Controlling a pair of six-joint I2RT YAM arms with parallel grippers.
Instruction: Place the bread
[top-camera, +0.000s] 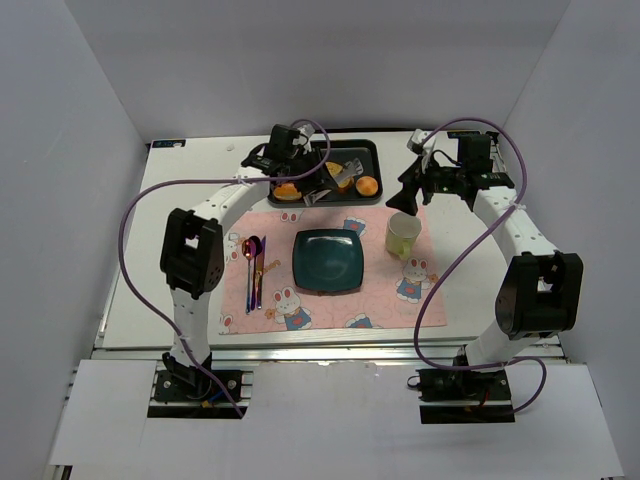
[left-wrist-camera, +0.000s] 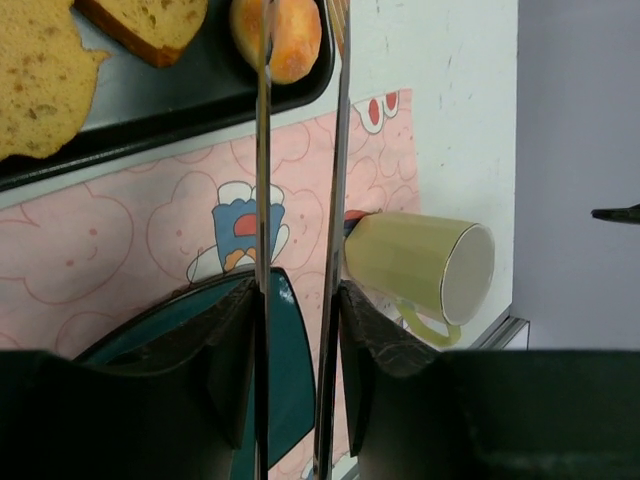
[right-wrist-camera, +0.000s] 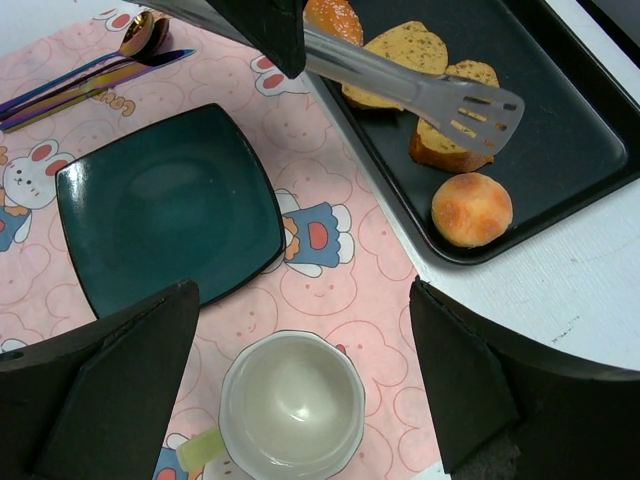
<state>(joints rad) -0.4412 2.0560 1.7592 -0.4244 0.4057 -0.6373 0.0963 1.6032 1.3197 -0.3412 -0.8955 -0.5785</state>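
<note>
TOP: left arm reaches to 12 o'clock, left gripper over black tray; bread at tray's 4 o'clock; right arm bent inward | LEFT WRIST: fingers clamp tongs, blades parted | RIGHT WRIST: right gripper spread wide, empty, above mug; bread on tray at 2 o'clock.

Plain pale walls enclose a white table on three sides.
</note>
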